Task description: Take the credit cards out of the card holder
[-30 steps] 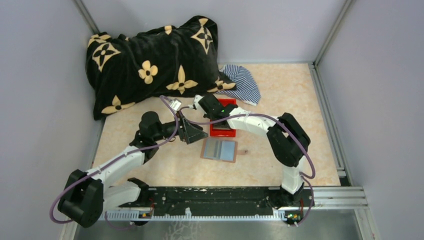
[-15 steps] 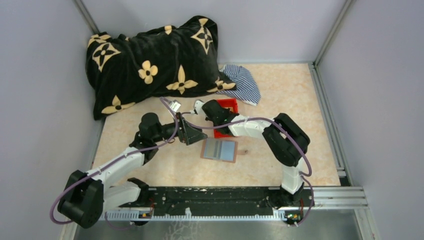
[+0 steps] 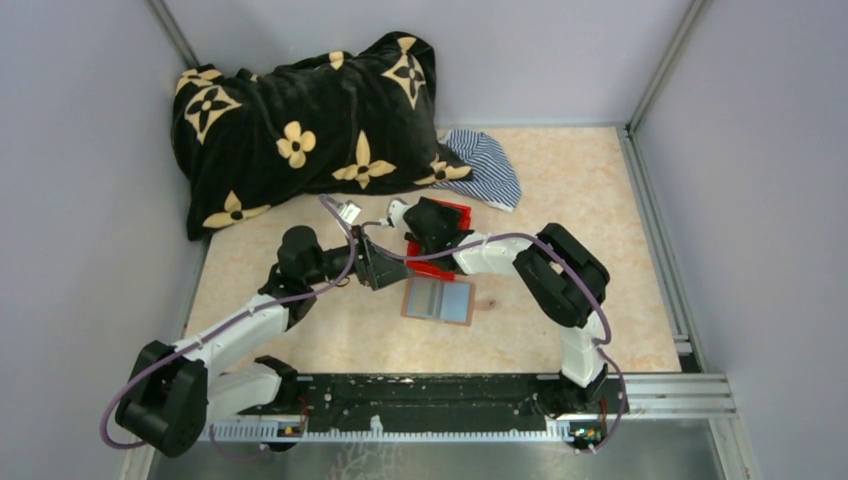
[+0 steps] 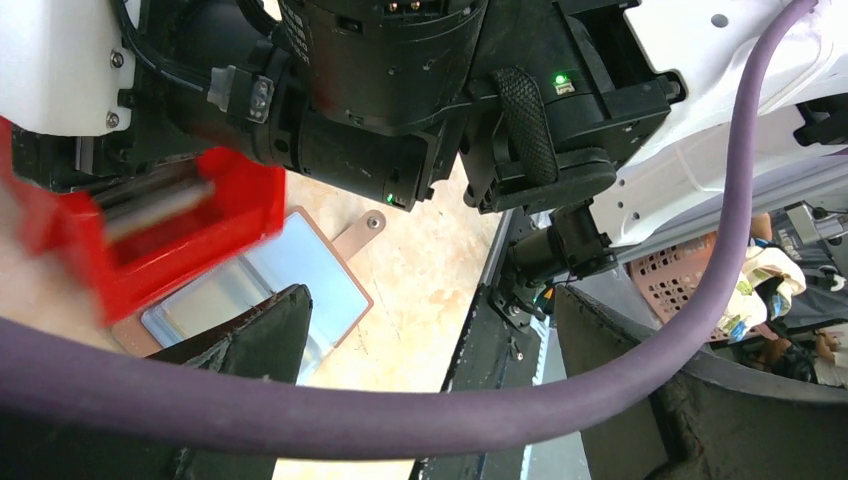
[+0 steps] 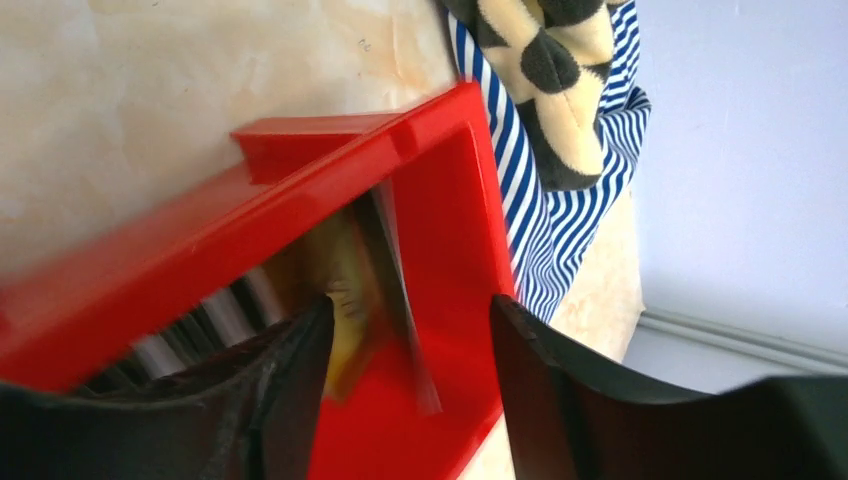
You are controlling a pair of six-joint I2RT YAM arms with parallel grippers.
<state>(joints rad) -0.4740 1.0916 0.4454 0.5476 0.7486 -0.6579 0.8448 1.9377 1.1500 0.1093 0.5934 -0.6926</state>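
Your table is a pale marbled board boxed in by grey walls. A black flowered blanket is heaped at its far left corner, and a striped cloth lies beside that. The card holder lies opened flat near the middle of the table, grey-blue panels up. Just beyond it is the red bin, blurred and tilted, with the credit cards on edge inside, one tan and the others grey. Your right claw reaches into the bin, released, with a thin grey card in the gap. Your left claw is spread wide just left of the card holder.
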